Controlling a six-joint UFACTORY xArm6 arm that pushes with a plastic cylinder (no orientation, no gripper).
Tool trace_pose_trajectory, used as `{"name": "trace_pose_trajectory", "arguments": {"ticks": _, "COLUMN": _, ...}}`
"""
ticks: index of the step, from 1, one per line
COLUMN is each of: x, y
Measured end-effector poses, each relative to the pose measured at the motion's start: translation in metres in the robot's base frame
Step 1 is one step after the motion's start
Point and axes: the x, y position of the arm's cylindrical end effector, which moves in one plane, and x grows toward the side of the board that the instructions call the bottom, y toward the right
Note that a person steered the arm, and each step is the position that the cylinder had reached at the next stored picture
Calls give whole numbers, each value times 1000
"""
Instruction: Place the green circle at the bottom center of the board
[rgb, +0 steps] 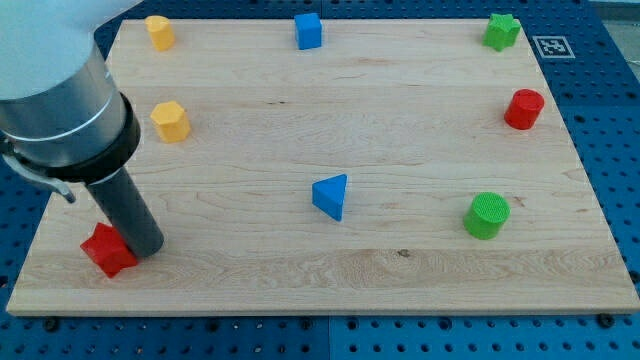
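Green ridged plastic circle block sits near the pale wooden board's right edge, low down; my tip, a bare rod with no fingers to part or close, touches the red star block by the bottom-left corner; I judge it should cross, pass the blue triangle, and push from the circle's right side

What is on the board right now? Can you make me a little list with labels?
board: wooden board on a blue pegboard
my tip: at the view's bottom left, touching the red star
green circle: lower right, far from my tip
blue triangle: near the middle
blue cube: top centre
green star: top right
red cylinder: right edge
yellow blocks: top left; left side
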Motion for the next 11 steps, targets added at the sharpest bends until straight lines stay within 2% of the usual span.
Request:
{"name": "trace_pose_trajectory", "arguments": {"ticks": 3, "x": 5, "y": -10}}
{"name": "trace_pose_trajectory", "arguments": {"ticks": 4, "x": 3, "y": 14}}
{"name": "trace_pose_trajectory", "arguments": {"ticks": 7, "x": -31, "y": 146}}
{"name": "trace_pose_trajectory", "arguments": {"ticks": 9, "x": -30, "y": 156}}
{"name": "trace_pose_trajectory", "arguments": {"ticks": 11, "x": -21, "y": 232}}
